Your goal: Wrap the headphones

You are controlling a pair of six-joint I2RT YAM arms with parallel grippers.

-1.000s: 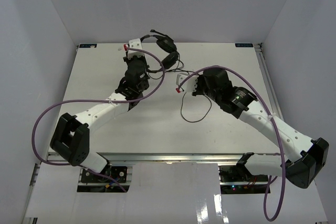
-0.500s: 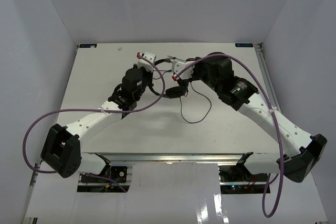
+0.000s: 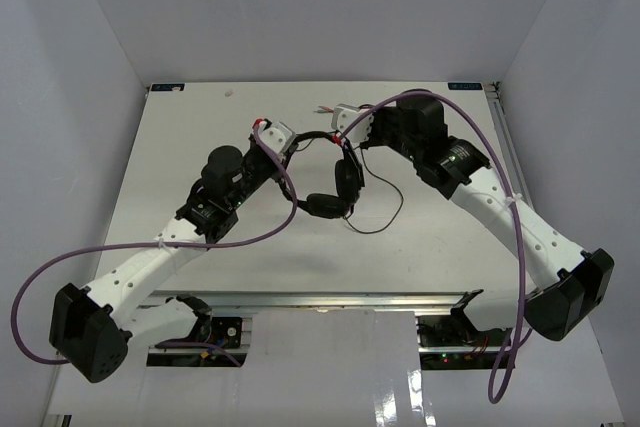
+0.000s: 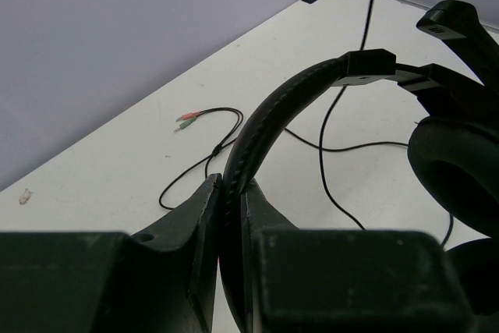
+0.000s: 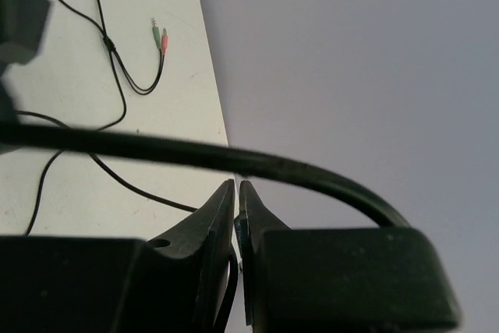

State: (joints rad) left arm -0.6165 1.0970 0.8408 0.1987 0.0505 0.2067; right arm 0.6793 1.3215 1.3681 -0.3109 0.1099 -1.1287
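Observation:
The black headphones [image 3: 335,187] hang above the table, headband arched between both grippers, two earcups dangling below. My left gripper [image 3: 272,137] is shut on the headband [image 4: 257,134], which runs up out of its jaws; one earcup [image 4: 456,169] shows at the right. My right gripper [image 3: 345,125] is shut on the thin black cable [image 5: 232,259], and a thick black curved part of the headset [image 5: 195,154] crosses just past its fingertips. The cable [image 3: 385,215] loops down onto the table. Its pink and green plugs [image 4: 185,119] lie on the table, also seen in the right wrist view [image 5: 160,37].
The white table [image 3: 180,147] is walled at the back and both sides. Thick purple arm cables [image 3: 250,239] loop beside and over both arms. A small speck [image 4: 25,196] lies on the table near the wall.
The left gripper carried the headphones from the table's back towards the middle. The right gripper moved back and left, and now meets the headset by the headband.

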